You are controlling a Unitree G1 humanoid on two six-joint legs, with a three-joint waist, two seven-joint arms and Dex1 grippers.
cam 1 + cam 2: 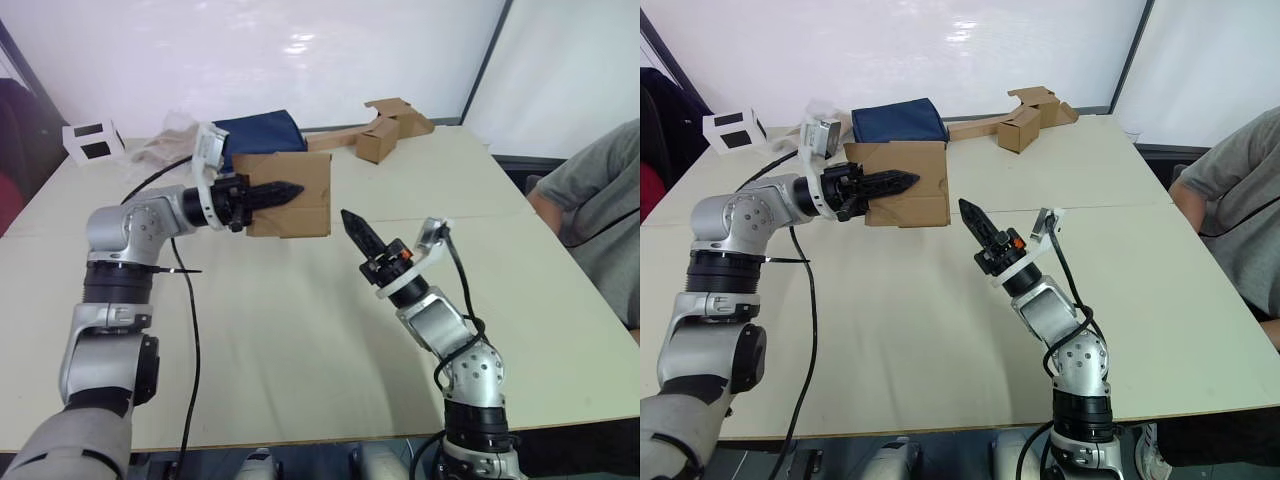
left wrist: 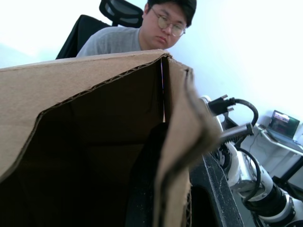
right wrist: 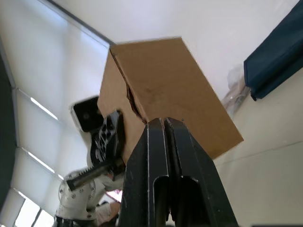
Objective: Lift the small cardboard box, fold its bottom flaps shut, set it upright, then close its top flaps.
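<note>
Right gripper [image 1: 352, 222]: nearest item; black fingers pressed together, nothing held, tip aimed up and away toward the box.
Key relation: the small cardboard box [image 1: 300, 205] lies just beyond and to the left of the right gripper's tip, apart from it; the left arm already has it, so the right is the free one to work the flaps.
Left gripper [image 1: 270, 194]: clamped on one wall of the box, one finger outside across the near face, the other inside the cavity as the left wrist view shows.
Box position: held off the table [image 1: 300, 330] at its far middle, near face roughly upright; long axis cannot be told.
Box material: plain brown corrugated board, matt, unprinted; fluted cut edges visible in the left wrist view; open end toward the left wrist.
Bottom flaps: whether folded yet cannot be told; nor can which end is which.
Table: pale, smooth, flat.
Far items: navy fabric bundle [image 1: 262, 133]; second brown box on a long cardboard strip [image 1: 385, 128].
</note>
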